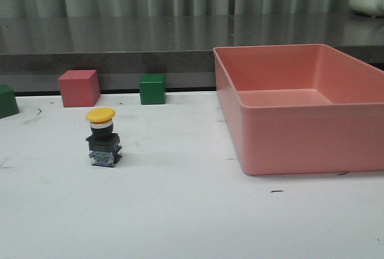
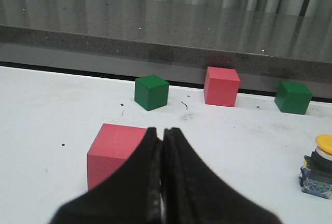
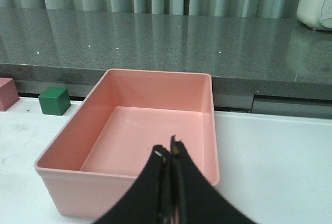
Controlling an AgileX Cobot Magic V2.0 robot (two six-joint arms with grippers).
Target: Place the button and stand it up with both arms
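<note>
The button (image 1: 102, 139) stands upright on the white table, yellow cap on top, black body with a bluish base below. The left wrist view catches it at the picture's edge (image 2: 318, 166), well off to the side of my left gripper (image 2: 162, 130). That gripper is shut with nothing in it, its tips in front of a red cube (image 2: 115, 151). My right gripper (image 3: 167, 150) is shut and empty too, hanging at the near end of the pink bin (image 3: 129, 187). Neither arm shows in the front view.
A pink bin (image 1: 288, 145) takes up the table's right side. Along the back edge stand a red cube (image 1: 78, 88), a green cube (image 1: 152, 89) and another green cube (image 1: 7, 101) at the far left. A grey counter runs behind.
</note>
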